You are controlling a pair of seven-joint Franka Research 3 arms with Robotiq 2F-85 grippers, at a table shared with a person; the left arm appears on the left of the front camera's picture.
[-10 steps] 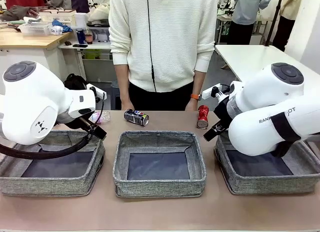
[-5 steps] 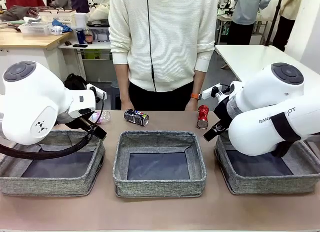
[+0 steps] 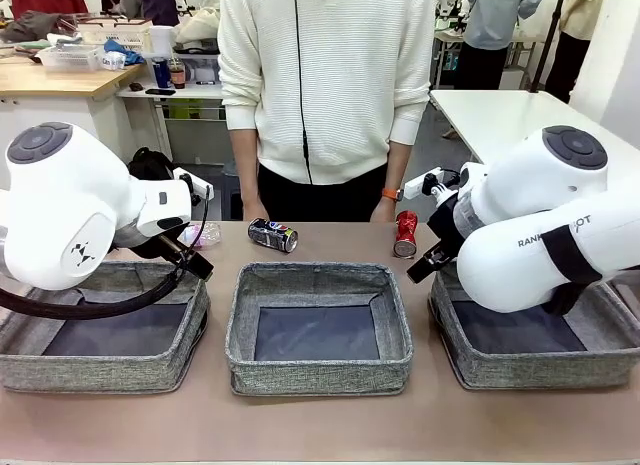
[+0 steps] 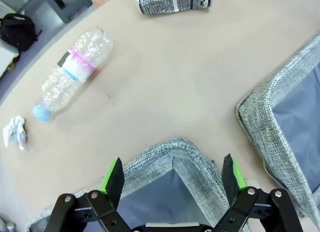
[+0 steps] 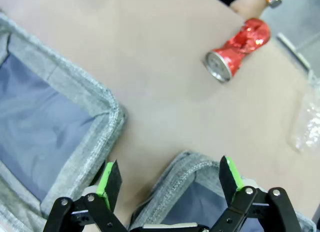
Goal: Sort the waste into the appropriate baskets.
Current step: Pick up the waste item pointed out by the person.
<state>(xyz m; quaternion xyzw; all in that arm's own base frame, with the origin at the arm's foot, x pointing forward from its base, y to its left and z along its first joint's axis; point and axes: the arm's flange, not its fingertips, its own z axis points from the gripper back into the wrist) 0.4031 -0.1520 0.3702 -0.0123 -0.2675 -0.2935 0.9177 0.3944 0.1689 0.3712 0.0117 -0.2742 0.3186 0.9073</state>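
No sorting done so far, to judge by the bare bottoms of left basket, middle basket and right basket.

Main hazard: a nudge in place of a grip.
- Dark can, on its side near the far edge of the surface, across from the middle basket: apt to roll toward that edge at a glancing touch.
- Red can, dented, by the same edge further right, close to the person's hand: danger of brushing that hand on a careless reach.
- Bottle, crumpled and lying flat toward the far left corner: likely to squirt out of a pinch across its round body.
- Paper wad, near the bottle's cap but apart: small enough to miss.
- Film, toward the far right corner: clear, limp, hard to catch between pads.

Also worth fearing: a drop into the wrong one of three alike baskets.

Left arm folded back, left hand hovering above the left basket's far corner nearest the middle one, fingers spread wide, gripping nothing. Right arm folded likewise, right hand above the right basket's far corner nearest the middle one, fingers spread, empty.
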